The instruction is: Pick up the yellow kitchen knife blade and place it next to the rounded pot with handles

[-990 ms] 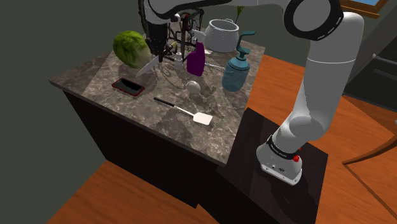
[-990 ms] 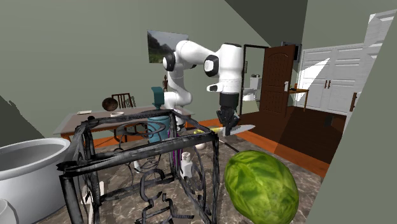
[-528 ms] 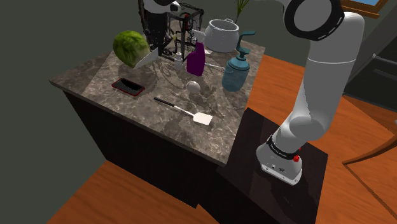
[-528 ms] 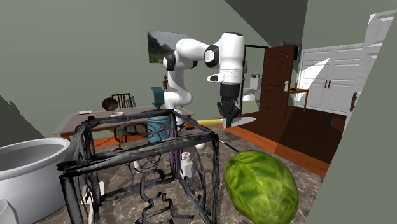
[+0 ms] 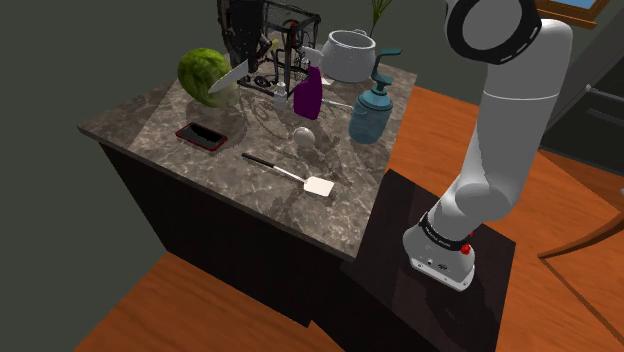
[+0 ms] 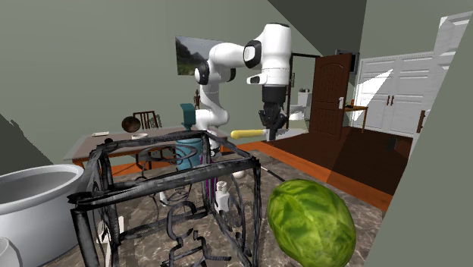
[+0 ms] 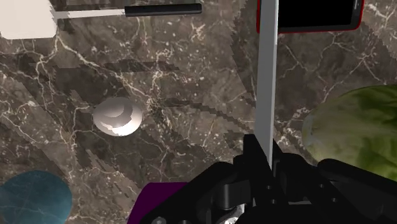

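Observation:
The knife has a pale grey blade [image 5: 228, 79] and a yellow handle [image 6: 245, 133]. My gripper [image 5: 244, 52] is shut on it and holds it in the air above the marble counter [image 5: 160, 120], between the green round vegetable [image 5: 203, 73] and the black wire rack [image 5: 287, 40]. In the wrist view the blade [image 7: 266, 76] sticks out from between the fingers of the gripper [image 7: 262, 160], pointing over the red-edged phone [image 7: 312, 16]. The white rounded pot with handles [image 5: 349, 52] stands at the counter's back, beyond the rack. It also shows large at the second exterior view's lower left [image 6: 34, 205].
On the counter lie a red phone [image 5: 201, 135], a white spatula [image 5: 300, 178] and a small grey dome [image 5: 303, 134]. A purple bottle [image 5: 308, 94] and a teal dispenser bottle [image 5: 371, 110] stand near the pot. The orange wood floor [image 5: 200, 310] surrounds the counter.
My gripper has risen with the knife. The knife now sits higher above the counter; nothing else moved.

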You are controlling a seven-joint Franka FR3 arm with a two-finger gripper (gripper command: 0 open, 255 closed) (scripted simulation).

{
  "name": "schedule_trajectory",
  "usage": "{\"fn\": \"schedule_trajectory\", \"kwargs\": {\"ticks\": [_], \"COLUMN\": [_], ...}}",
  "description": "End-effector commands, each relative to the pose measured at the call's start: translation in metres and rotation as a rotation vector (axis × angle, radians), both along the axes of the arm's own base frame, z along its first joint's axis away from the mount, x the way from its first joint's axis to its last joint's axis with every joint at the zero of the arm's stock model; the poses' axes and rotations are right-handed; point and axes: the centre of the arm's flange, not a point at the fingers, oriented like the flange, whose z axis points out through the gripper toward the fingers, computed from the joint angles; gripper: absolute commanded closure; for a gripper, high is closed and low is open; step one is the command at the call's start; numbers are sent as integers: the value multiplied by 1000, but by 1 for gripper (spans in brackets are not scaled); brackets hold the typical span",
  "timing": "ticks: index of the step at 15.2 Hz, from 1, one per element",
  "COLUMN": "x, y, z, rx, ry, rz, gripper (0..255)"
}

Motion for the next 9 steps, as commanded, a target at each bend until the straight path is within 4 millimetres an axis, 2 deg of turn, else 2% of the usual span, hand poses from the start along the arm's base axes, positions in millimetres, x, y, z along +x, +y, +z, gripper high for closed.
{"fn": "schedule_trajectory", "kwargs": {"ticks": [1,6,7,9], "x": [0,0,0,-8], "y": [0,0,0,-26], "z": [12,38,38,38], "rx": [0,0,0,0], "ry": [1,1,1,1], "rz": [0,0,0,0], "gripper": [255,255,255,255]}}
